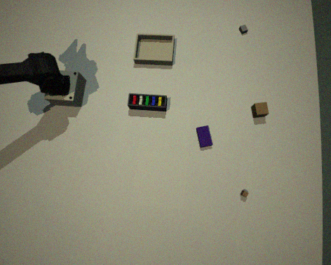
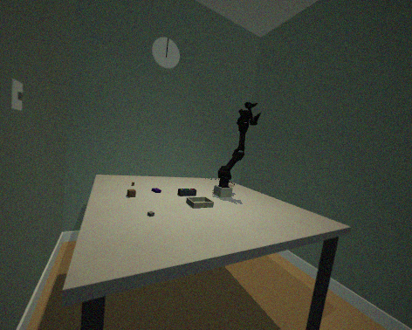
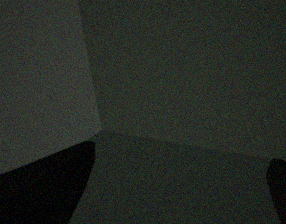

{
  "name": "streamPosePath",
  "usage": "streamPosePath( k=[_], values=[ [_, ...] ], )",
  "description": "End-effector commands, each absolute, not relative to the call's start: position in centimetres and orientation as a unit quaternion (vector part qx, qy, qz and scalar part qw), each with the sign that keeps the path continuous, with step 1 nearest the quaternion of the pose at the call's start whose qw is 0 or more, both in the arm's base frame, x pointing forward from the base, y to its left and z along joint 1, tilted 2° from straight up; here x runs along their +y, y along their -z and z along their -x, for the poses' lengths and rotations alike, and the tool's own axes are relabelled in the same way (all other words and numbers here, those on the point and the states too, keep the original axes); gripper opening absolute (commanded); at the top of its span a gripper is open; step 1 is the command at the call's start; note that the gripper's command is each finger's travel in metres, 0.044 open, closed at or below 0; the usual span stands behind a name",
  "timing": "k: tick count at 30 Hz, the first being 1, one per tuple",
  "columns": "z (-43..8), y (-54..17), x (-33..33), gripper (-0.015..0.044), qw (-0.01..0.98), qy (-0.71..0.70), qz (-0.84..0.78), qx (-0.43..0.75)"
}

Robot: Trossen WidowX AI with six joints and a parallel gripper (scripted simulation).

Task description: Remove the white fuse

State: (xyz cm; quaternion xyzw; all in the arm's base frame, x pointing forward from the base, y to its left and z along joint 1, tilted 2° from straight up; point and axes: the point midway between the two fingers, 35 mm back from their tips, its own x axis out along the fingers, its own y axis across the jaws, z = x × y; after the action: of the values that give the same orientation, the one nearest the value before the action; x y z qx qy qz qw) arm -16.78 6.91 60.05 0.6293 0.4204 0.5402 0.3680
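Overhead, exterior and wrist views of the workcell. The arm stood nearly upright on its base at one side of the tabletop, with the end effector raised high above the surface and directed away from it; its fingers were spread almost to their full width and held nothing. The wrist view showed only dim wall surfaces meeting at a corner, with one dark finger at the lower left edge and part of the other at the right edge.

The fuse block lay near the middle of the tabletop, well apart from the arm. It held five fuses in a row: red, white fuse, green, blue and yellow. The white fuse was seated in the block, second in the row, between the red and the green.

The tray lay beside the block in the overhead view, apart from it, with nothing visible inside.

Scattered farther from the arm were a purple block, a brown cube, a small grey cube and a small brown cube.
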Motion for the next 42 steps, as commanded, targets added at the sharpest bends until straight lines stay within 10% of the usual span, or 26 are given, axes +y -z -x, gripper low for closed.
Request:
streamPosePath(
  k=[1,13,42],
  values=[
    [16.5,-60.1,7.0,0.0374,0.368,-0.537,-0.633,0.419],
    [1.3,-59.9,10.9,0.0074,0.533,-0.462,-0.648,0.287],
    [-32.5,-32.8,5.8,0.0074,0.938,-0.174,-0.046,0.298]
  ],
)
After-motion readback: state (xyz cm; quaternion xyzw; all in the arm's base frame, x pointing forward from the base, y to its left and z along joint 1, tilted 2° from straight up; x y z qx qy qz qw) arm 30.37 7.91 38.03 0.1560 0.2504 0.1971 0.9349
